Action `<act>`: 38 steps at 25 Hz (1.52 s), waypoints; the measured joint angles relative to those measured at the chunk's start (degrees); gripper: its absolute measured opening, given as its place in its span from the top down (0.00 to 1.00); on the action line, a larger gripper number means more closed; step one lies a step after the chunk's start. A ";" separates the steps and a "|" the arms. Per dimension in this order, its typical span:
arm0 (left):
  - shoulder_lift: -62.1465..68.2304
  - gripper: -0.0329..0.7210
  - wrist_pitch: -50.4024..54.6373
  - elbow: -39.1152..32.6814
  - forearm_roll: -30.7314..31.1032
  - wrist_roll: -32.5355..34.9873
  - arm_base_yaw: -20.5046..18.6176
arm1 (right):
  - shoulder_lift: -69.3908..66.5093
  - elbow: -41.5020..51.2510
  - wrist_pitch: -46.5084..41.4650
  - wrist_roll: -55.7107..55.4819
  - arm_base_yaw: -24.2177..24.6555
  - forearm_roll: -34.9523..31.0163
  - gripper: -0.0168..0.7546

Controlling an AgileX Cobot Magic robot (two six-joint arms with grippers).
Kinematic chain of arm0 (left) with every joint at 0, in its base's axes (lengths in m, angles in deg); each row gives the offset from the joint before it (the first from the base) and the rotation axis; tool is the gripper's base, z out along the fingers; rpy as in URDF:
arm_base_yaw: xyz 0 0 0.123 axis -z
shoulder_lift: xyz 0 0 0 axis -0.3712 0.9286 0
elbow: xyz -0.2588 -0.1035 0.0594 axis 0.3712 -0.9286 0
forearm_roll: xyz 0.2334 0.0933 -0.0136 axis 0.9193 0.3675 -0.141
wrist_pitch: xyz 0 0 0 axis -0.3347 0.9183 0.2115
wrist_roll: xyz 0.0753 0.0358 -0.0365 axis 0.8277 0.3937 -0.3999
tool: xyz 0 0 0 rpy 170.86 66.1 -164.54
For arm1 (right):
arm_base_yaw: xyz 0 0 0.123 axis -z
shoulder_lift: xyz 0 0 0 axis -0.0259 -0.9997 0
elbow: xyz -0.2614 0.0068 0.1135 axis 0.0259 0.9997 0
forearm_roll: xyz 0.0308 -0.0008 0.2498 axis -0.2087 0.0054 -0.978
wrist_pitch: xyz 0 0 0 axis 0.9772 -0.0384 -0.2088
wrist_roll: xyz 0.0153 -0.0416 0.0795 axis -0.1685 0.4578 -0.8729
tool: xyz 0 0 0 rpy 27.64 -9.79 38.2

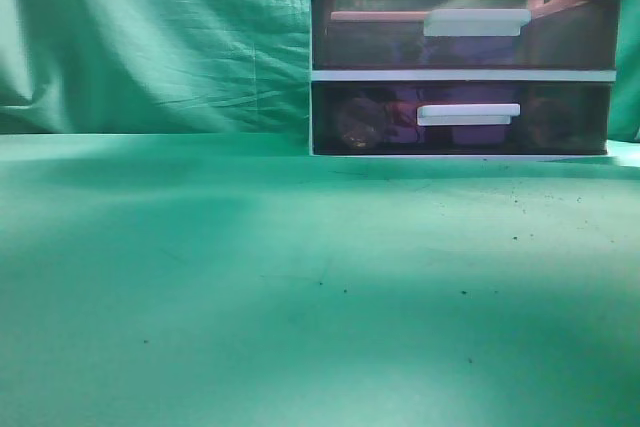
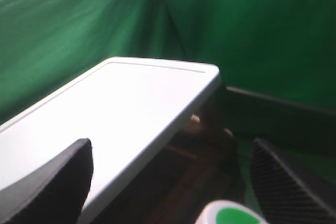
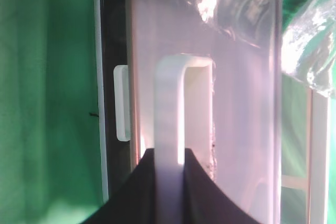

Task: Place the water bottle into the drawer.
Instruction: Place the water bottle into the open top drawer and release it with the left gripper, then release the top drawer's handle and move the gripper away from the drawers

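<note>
The drawer unit (image 1: 463,75) stands at the back right of the green table. Its two lower drawers show in the exterior view, both closed, with part of an open one above them. My right gripper (image 3: 169,157) is shut on the white handle (image 3: 169,103) of a translucent drawer front. Behind that front lies the clear, crinkled water bottle (image 3: 310,40). In the left wrist view, my left gripper (image 2: 173,182) has its fingers wide apart above the unit's white top (image 2: 121,108). The bottle's white and green cap (image 2: 231,216) sits low between the fingers, off towards the right one. Neither arm shows in the exterior view.
Green cloth covers the table (image 1: 250,287) and hangs as a backdrop (image 1: 150,37). A second white handle (image 3: 122,103) shows to the left of the held one. Dark items sit inside the lowest drawer (image 1: 370,119).
</note>
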State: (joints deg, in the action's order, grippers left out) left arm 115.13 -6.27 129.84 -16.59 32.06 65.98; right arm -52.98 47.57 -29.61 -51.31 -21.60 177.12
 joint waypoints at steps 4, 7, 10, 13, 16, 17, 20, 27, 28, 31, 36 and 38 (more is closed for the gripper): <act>0.00 0.18 -5.21 0.00 -5.04 -0.33 0.10 | 0.00 0.00 0.00 -0.73 0.00 0.36 0.88; 0.44 0.18 -9.34 0.00 -9.14 -0.43 0.21 | 0.00 0.00 0.00 -1.01 0.00 0.49 0.88; 2.50 0.18 -12.38 0.21 -11.05 -1.38 0.21 | 0.00 0.00 0.09 -1.58 0.00 0.72 0.88; 5.29 0.18 -12.93 0.21 -11.63 -2.99 0.21 | 0.00 0.36 0.51 -3.31 0.00 0.28 0.88; 5.47 0.18 -11.59 0.09 -8.51 -3.24 0.31 | 0.00 0.49 0.88 -3.71 0.00 0.15 0.88; 4.63 0.24 -10.14 0.09 -7.10 -3.24 0.31 | 0.00 0.49 0.88 -3.79 0.00 0.15 0.88; -1.96 0.41 1.79 0.00 -3.62 -3.24 0.43 | 0.00 0.57 0.88 -3.79 0.00 0.13 0.88; -19.20 0.96 35.12 0.35 7.90 -6.19 0.66 | 0.00 -1.27 -2.79 -4.23 -0.34 5.76 0.88; -20.43 0.96 37.12 0.35 9.85 -8.30 0.66 | -0.11 -2.00 -3.19 -4.51 -0.34 6.40 0.88; -23.40 0.96 41.30 0.35 16.34 -14.88 0.66 | -1.40 -5.31 -3.40 -7.01 -0.34 8.14 0.88; -26.24 0.96 48.42 0.35 26.47 -23.40 0.66 | -8.47 -11.58 -2.93 -9.81 -0.48 10.75 0.88; -26.92 0.96 52.10 0.35 27.51 -24.68 0.66 | -12.23 -14.75 -3.55 -10.27 -0.48 11.27 0.88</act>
State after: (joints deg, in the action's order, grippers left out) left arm 88.21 45.83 130.20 10.91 7.37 66.64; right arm -65.20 32.82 -33.16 -61.58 -22.08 188.39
